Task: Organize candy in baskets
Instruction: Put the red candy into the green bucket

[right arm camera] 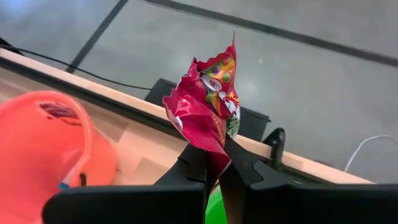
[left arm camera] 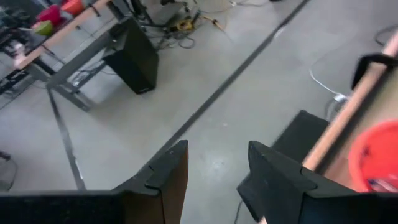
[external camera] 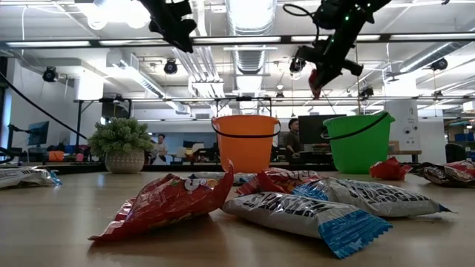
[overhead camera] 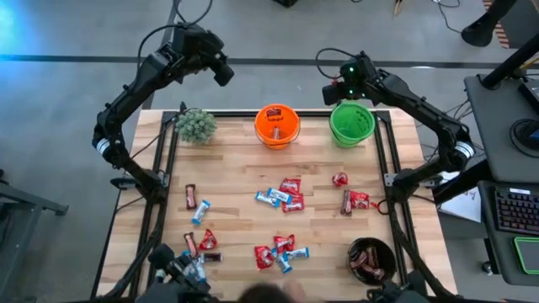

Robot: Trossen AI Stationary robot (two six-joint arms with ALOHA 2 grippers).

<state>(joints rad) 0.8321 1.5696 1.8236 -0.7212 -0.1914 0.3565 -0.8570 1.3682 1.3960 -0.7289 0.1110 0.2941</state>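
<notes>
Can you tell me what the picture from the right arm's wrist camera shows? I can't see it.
The right gripper is shut on a shiny red candy packet that sticks up between its dark fingers. Below are the wooden table edge, the orange pail to one side, and a bit of the green pail right under the gripper, with grey floor beyond.

Left end effector (left arm camera: 214,171): hanging raised past the worktop's far edge, fingers parted.
Right end effector (right arm camera: 214,165): pinching shut, raised high.
</notes>
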